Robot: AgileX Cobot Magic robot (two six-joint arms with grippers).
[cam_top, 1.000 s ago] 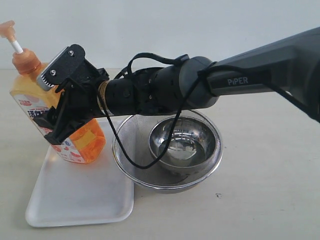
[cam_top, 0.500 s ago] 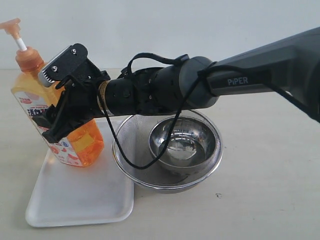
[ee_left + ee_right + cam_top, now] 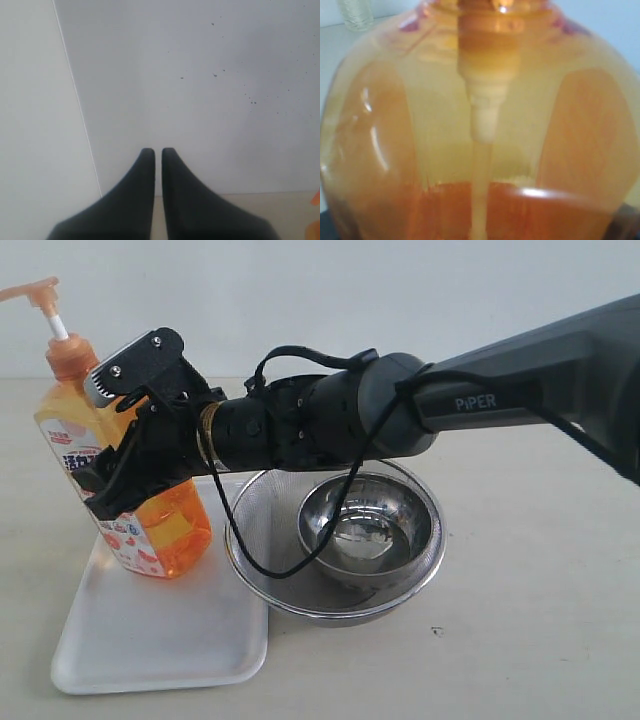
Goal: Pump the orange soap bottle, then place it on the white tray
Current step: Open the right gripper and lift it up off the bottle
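Exterior view: the right gripper [image 3: 102, 445] is clamped around the orange soap bottle [image 3: 165, 530]. The bottle leans left, with its base over the far end of the white tray [image 3: 150, 640]. Can't tell if it's actually touching down. In the left wrist view the left gripper [image 3: 156, 152] is pinched together on nothing.

right end effector [image 3: 112, 482] grips the orange soap bottle [image 3: 168, 532]; left end effector [image 3: 157, 153] closed.
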